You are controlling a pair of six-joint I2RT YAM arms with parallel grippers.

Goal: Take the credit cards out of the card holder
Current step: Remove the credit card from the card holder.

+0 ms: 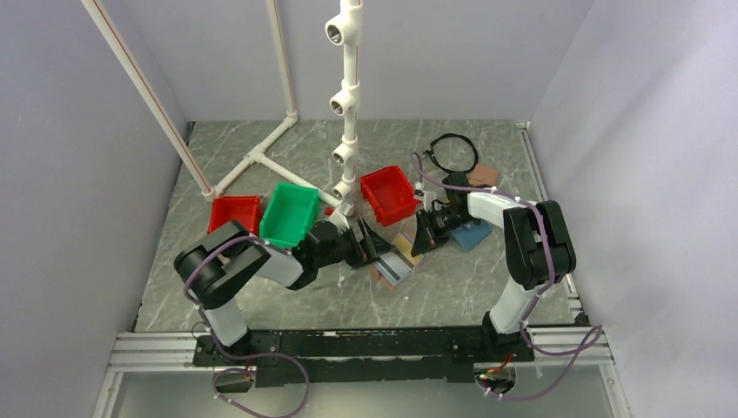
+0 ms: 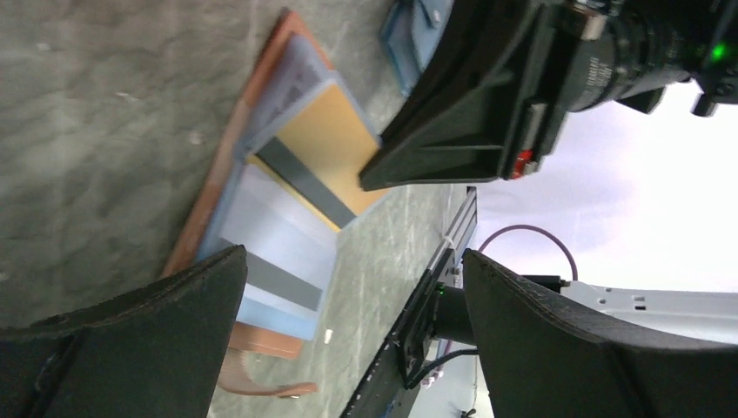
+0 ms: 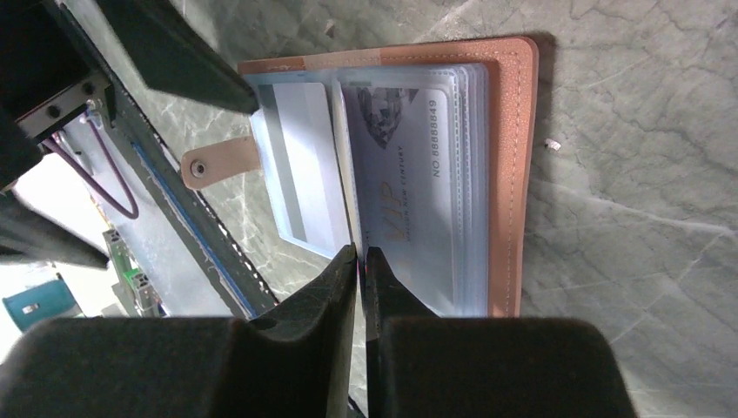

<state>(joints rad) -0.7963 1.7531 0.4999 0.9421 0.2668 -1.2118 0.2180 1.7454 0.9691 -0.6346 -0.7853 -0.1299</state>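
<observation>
Left gripper [image 2: 355, 261] stands spread wide with nothing between its fingers, low over the near end of the card holder [image 3: 513, 174]. The right gripper [image 3: 361, 257] faces it from the other side. Its fingers are almost pressed together, with only a thin slit between them, and their tips are at the edge of the middle plastic sleeves. Whether they pinch a sleeve or a card there, I cannot tell.

The card holder lies open and flat on the worktop [image 1: 452, 287], between the two grippers, with its snap tab [image 3: 218, 162] sticking out to one side. The cards sit in its clear sleeves. A grey-white card [image 3: 300, 165] with a dark stripe is on the tab side, and a card printed "VIP" [image 3: 409, 192] is on the other page. From the left wrist, a gold-tan card [image 2: 335, 144] with a dark stripe shows at the tip of the right gripper.

A blue wallet [image 1: 471, 233] lies just beyond the right gripper, and a brown wallet [image 1: 484, 174] farther back. Two red bins [image 1: 389, 193] [image 1: 235, 212] and a green bin [image 1: 290, 213] stand behind the holder, around a white pipe frame [image 1: 348, 104].
</observation>
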